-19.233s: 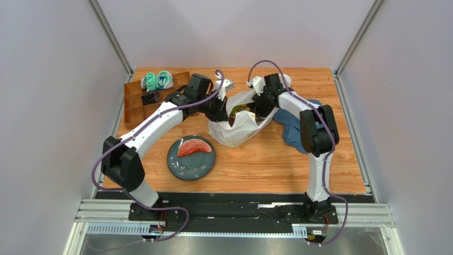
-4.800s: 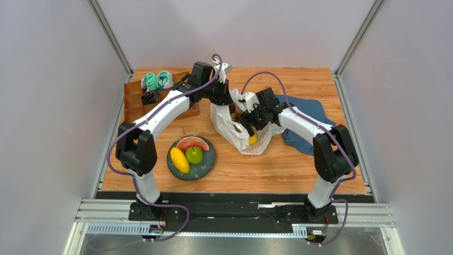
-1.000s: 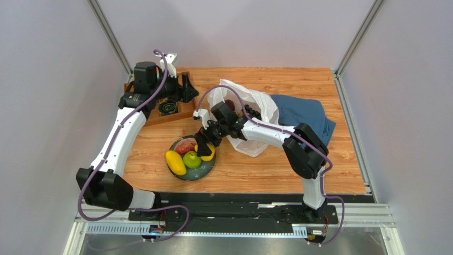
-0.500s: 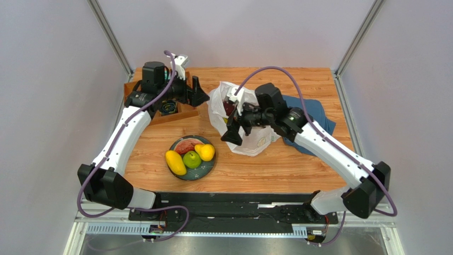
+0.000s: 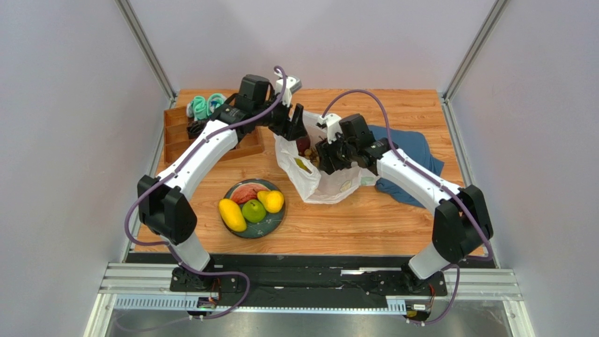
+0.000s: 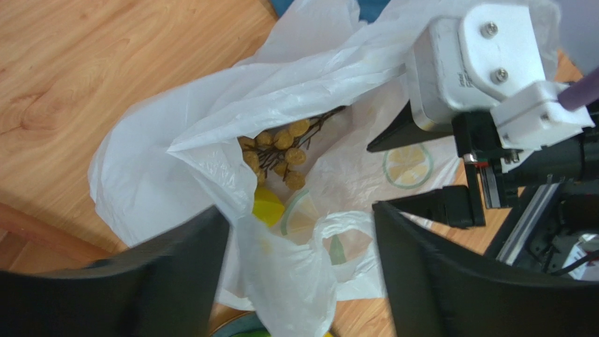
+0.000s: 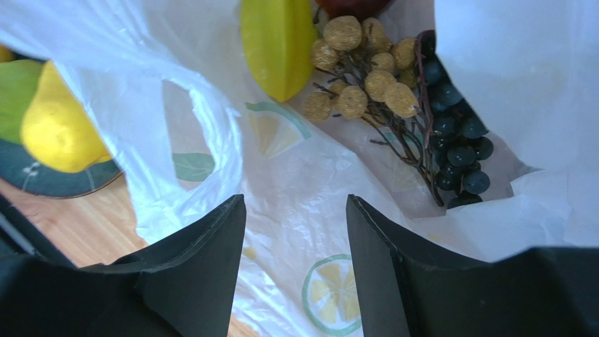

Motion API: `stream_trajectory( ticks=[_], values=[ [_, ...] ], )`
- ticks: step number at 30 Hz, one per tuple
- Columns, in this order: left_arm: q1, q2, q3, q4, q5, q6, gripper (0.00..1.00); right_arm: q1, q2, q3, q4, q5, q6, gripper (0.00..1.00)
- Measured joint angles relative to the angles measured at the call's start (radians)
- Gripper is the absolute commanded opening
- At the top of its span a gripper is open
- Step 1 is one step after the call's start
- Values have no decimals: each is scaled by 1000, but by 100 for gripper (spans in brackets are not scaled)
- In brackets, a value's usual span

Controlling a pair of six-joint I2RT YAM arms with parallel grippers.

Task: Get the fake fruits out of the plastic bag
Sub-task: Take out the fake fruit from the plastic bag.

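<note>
Right end effector [image 7: 294,203], jaws spread, empty, at plastic bag [image 5: 320,184] mouth, tan grape bunch [image 7: 365,84] just ahead; left end effector [image 6: 301,214], spread, empty, over bag's far-left rim.

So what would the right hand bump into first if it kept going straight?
Probably the plastic bag: its thin white sheet lies right ahead of the open right hand. The tan grape bunch sits a bit beyond, though depth is hard to judge.
</note>
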Motion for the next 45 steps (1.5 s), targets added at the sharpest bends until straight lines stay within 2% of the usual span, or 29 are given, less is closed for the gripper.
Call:
stream_trajectory(
  ticks=[1,3,15,18,23,26,28,29,30,32,33,35,38,41,45],
  values=[
    [-7,11,2,-8,-11,3,27,-2,17,2,9,11,3,57],
    [-12,24,2,-27,-24,11,1,-4,52,13,24,23,7,58],
    [-6,27,64,-174,-72,71,0,-6,441,376,40,15,39,90],
    [-6,29,83,-194,-62,70,0,-8,532,459,57,16,52,95],
    [-5,72,122,-214,-48,70,0,-8,690,627,74,20,96,97],
    [-5,109,140,-217,-41,70,0,-8,792,730,88,18,126,96],
    [-5,130,141,-220,-42,72,0,-10,869,811,95,-8,149,93],
    [-5,137,141,-221,-45,74,0,-11,879,819,97,-12,151,87],
    [-5,144,141,-224,-50,75,0,-14,908,858,83,-38,162,74],
    [-5,156,142,-227,-64,78,0,-18,953,919,82,-82,171,64],
    [-5,158,143,-228,-68,78,0,-20,963,930,85,-98,182,62],
    [-6,164,154,-234,-77,78,0,-28,962,930,85,-120,197,59],
    [-6,165,175,-232,-84,76,0,-51,921,859,114,-143,201,61],
    [8,165,196,-209,-79,51,0,-98,820,739,119,-191,188,62],
    [56,200,258,-179,-56,-6,0,-170,670,685,32,-303,121,63]
  ],
)
